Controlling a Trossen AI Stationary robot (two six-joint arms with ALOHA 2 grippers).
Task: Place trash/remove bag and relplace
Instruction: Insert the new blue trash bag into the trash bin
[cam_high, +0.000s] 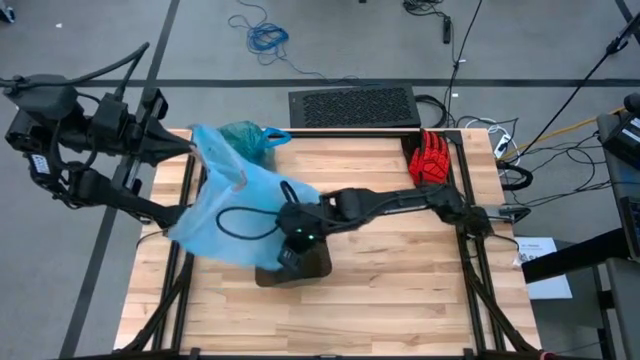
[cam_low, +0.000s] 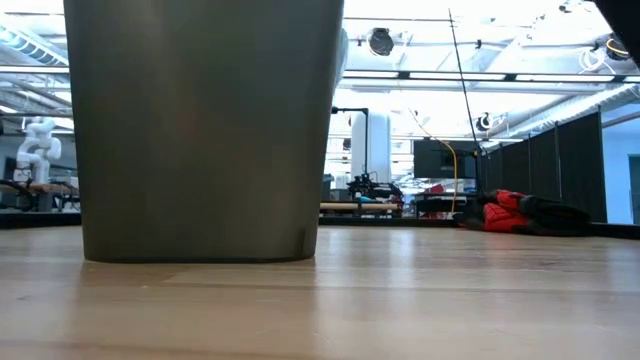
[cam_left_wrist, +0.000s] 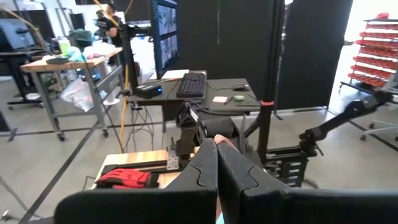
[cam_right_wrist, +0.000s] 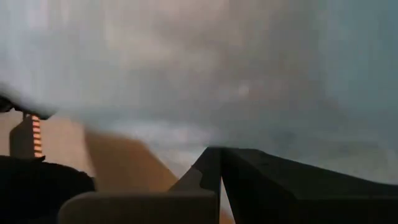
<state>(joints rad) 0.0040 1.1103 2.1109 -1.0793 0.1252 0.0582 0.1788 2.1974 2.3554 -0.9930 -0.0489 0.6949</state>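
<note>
Right end effector (cam_high: 289, 262) closed over brown bin (cam_high: 318, 268)

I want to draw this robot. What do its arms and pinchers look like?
Both arms are black and jointed. The right arm has a looping black cable and a little green light near its wrist. The left gripper has two flat dark fingers with angular edges, and so does the right gripper.

- The right gripper (cam_right_wrist: 219, 163) is seen with its two dark fingers (cam_right_wrist: 202, 171) pressed together.
- Most of the view is filled by pale blue-grey plastic film (cam_right_wrist: 249, 74).
- A brown surface (cam_right_wrist: 124, 165) is seen beneath the film.
</note>
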